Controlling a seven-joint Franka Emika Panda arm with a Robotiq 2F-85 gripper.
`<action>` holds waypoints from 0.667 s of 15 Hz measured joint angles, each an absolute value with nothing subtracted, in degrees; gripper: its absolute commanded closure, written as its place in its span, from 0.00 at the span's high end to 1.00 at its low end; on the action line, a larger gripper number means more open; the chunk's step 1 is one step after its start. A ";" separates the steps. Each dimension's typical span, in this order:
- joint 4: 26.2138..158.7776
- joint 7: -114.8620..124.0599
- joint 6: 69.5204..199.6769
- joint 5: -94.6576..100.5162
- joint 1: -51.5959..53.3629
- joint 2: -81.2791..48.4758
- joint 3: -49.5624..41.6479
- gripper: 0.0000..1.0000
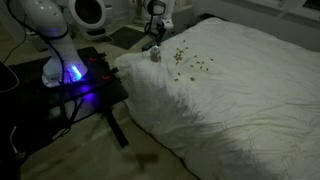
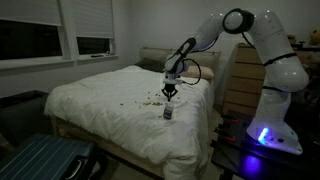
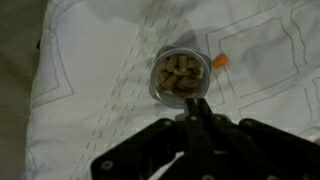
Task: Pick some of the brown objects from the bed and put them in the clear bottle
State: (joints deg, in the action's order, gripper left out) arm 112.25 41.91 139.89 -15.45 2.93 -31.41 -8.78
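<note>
Hovering just above the clear bottle [image 3: 181, 77] on the bed [image 3: 90, 90], the hand [image 3: 197, 108] is pinched closed

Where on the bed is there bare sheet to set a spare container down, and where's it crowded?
Free: the wide stretch of bed beyond the brown objects, away from the robot base. Crowded: around the clear bottle, with the scatter right beside it and the shut end effector hanging just above.

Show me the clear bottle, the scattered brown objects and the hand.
clear bottle [image 2: 168, 113]: an exterior view, its side wall.
brown objects [image 1: 185, 58]: an exterior view, the scatter's middle.
hand [image 3: 198, 108]: wrist view, between its fingertips.
</note>
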 measured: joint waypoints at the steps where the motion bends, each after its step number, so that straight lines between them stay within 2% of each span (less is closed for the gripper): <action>1: 112.16 41.89 139.03 -15.45 2.87 -31.38 -8.59 0.01; 10: 111.30 41.62 132.53 -15.45 2.55 -31.46 -7.96 0.01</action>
